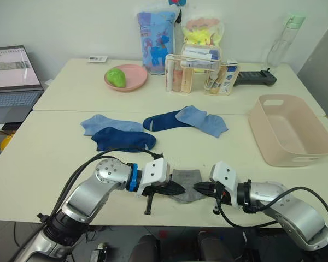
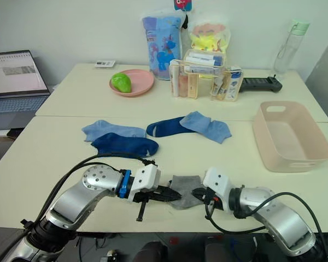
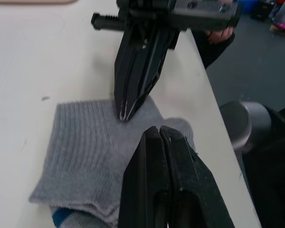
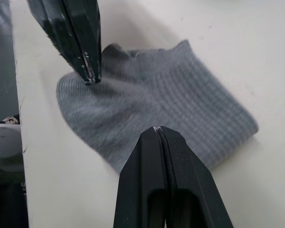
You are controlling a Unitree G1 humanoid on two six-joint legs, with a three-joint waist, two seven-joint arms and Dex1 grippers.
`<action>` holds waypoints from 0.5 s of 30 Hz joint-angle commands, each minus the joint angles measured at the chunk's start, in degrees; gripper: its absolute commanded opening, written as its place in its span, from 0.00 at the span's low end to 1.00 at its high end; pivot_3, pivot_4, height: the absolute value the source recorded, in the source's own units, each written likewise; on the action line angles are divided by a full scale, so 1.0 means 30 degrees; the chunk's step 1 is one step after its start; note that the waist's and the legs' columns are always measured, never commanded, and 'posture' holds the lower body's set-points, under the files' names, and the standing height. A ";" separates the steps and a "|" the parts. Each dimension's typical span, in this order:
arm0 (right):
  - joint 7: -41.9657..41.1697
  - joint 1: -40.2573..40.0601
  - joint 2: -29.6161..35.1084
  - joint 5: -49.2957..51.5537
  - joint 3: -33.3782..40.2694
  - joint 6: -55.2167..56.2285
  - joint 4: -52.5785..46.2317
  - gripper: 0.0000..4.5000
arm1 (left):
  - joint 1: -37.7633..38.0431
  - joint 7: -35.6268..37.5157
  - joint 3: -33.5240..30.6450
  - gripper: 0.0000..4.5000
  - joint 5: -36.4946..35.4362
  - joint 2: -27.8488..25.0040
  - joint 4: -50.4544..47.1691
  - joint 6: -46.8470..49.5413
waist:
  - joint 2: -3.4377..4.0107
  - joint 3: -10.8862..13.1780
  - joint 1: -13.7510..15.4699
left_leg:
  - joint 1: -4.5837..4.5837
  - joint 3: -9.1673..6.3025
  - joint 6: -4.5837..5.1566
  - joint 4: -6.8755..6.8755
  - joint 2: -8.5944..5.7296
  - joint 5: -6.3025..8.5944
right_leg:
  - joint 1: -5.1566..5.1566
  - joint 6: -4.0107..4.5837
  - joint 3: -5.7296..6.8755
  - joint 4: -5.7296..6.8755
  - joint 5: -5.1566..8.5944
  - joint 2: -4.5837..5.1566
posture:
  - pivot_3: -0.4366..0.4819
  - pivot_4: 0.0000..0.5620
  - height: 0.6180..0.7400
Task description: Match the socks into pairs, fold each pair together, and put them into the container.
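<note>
Item: grey socks (image 1: pixel 187 184), lying as one folded bundle at lower centre of the left eye view, close to the near edge of the table (image 1: pixel 54 164).

Tools: left gripper (image 1: pixel 177 189) touches the bundle's left side, right gripper (image 1: pixel 201 189) its right side, the two pointing at each other across the fabric. In the wrist views each pair of fingers is pressed together, tips resting on or just above the cloth; no fabric shows between them, so neither appears to have a hold.

Other stock: one light blue sock (image 1: pixel 108 124) and one navy sock (image 1: pixel 123 140) overlapping at centre left; a second navy sock (image 1: pixel 165 120) and second light blue sock (image 1: pixel 203 120) overlapping at centre. Container (image 1: pixel 291 129) at right of frame, well apart from the bundle, with nothing inside.

Risks, as judged:
- The fold may spring open if the tips lift away without pinching both layers.
- A push toward the near edge could slide the bundle off the table.
- Closed tips dragging across the knit could bunch it rather than grasp it.
- The carry to the container is long; a one-layer pinch could drop one sock on the way.
</note>
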State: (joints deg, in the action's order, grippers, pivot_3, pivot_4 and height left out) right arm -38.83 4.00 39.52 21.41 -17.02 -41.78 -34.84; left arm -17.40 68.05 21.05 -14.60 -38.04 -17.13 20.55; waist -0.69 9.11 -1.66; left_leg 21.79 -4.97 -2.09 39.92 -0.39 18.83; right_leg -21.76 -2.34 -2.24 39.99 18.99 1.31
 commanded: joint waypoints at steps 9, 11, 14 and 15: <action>-0.0459 -0.1062 0.0722 -0.0849 0.0290 0.0523 -0.0405 0.01 | 0.0788 -0.0863 -0.0697 0.00 0.1043 -0.0191 0.2441 -0.1591 | 0.0001 -0.0002 -0.0004 | -0.0007 -0.0005 0.0001 0.0001 0.0003 0.0001 | 0.0007 0.0000 0.0001 0.0003 0.0000 0.0000 | 0.48 0.27 0.69; -0.0530 -0.1167 0.0860 -0.0940 0.0405 0.0646 -0.0393 0.01 | 0.0757 -0.0768 -0.1025 0.00 0.0479 -0.0071 0.2088 -0.1393 | 0.0001 -0.0002 -0.0003 | -0.0010 -0.0003 0.0002 0.0005 0.0003 0.0001 | 0.0009 0.0000 -0.0002 0.0004 0.0000 0.0001 | 0.48 0.27 0.69; -0.0333 -0.1035 0.0537 -0.0176 0.1161 0.0325 -0.0923 0.01 | 0.0438 -0.0343 -0.1333 0.00 -0.0280 -0.0103 0.0928 -0.1026 | 0.0000 -0.0001 -0.0003 | -0.0010 -0.0008 0.0001 0.0006 0.0003 0.0001 | 0.0012 0.0000 0.0007 0.0004 0.0000 0.0001 | 0.48 0.27 0.69; -0.0277 -0.0982 0.0415 0.0105 0.1450 0.0174 -0.1090 0.01 | 0.0274 -0.0154 -0.1384 0.00 -0.0490 -0.0140 0.0493 -0.0947 | -0.0003 0.0000 -0.0003 | -0.0008 -0.0009 0.0002 0.0005 0.0003 0.0001 | 0.0011 0.0000 0.0008 0.0003 0.0000 0.0001 | 0.48 0.27 0.69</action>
State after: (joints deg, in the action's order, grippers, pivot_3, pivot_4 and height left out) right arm -39.88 0.75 41.19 19.90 -15.09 -40.78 -35.53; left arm -15.44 66.72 18.14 -14.03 -38.15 -11.54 17.52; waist -0.70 9.11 -1.67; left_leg 21.80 -5.00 -2.09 39.94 -0.38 18.83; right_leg -21.74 -2.34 -2.21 40.00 18.99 1.31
